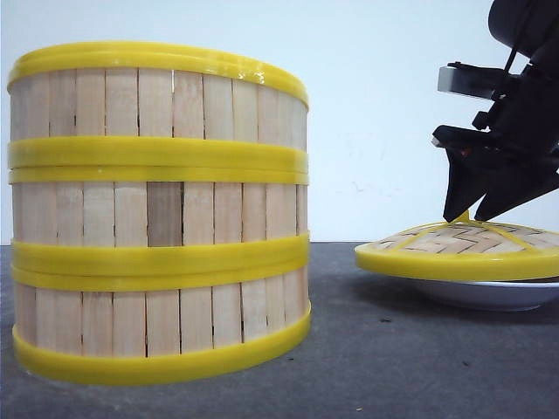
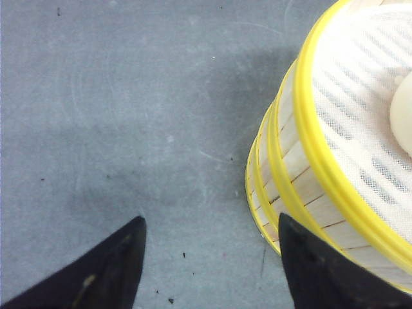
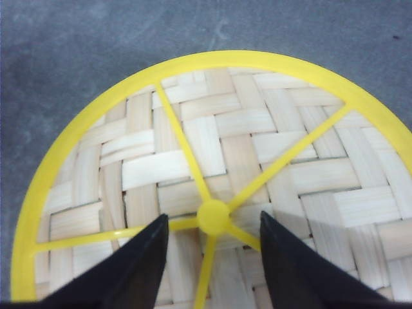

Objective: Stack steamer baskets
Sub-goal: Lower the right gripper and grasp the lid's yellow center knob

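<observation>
Nearest the front camera, at 9 o'clock in the scene, stand the three round steamer baskets (image 1: 157,214) of pale vertical wooden slats with yellow plastic rims, already set one on another in a single upright column on the dark grey table (image 1: 367,349). Rims of adjoining tiers touch and line up closely. In the left wrist view a white perforated liner (image 2: 360,96) covers the top basket's floor, with a pale rounded item (image 2: 402,112) on it, cut off by the frame edge and not identifiable.

The left gripper (image 2: 209,264) hangs over bare table just beside the column's base, fingers spread apart, grasping nothing.

At 3 o'clock the domed woven bamboo lid with yellow rim and spokes (image 1: 458,249) rests on a white shallow plate (image 1: 489,295), well apart from the column. The right gripper (image 3: 212,235) is poised directly over the lid, fingers parted either side of the small yellow centre knob (image 3: 213,217), not yet closed on it; contact cannot be confirmed.

Assessment: stacking of the baskets appears complete. Judged remaining work, if any, is transferring the lid onto the column at 9 o'clock.
</observation>
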Action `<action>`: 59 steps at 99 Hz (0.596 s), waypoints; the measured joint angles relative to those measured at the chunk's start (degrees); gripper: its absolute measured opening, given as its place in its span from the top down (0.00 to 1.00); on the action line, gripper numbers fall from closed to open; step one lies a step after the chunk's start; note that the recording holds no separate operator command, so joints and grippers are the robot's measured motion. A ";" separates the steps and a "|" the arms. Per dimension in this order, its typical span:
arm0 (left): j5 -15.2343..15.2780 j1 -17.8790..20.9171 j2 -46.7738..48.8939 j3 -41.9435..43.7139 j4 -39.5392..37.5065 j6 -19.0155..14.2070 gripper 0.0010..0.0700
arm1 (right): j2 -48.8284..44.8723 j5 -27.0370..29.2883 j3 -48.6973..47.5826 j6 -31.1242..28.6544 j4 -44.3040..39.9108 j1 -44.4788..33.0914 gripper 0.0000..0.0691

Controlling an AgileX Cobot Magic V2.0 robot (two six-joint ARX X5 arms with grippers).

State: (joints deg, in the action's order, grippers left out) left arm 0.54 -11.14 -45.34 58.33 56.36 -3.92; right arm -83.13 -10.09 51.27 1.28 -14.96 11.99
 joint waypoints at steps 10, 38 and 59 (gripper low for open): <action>0.00 0.00 0.00 0.00 -0.02 0.00 0.45 | -0.07 0.02 0.00 0.02 0.39 0.00 0.77; 0.00 0.00 0.00 0.00 -0.02 0.00 0.45 | -0.04 0.00 0.00 0.04 0.74 0.00 0.92; 0.00 0.00 0.00 0.00 -0.02 0.00 0.45 | 0.66 0.02 0.00 0.04 0.42 0.00 0.93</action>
State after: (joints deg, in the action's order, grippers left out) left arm 0.54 -11.14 -45.34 58.33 56.34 -3.92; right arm -82.48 -10.07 51.27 1.32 -14.55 11.99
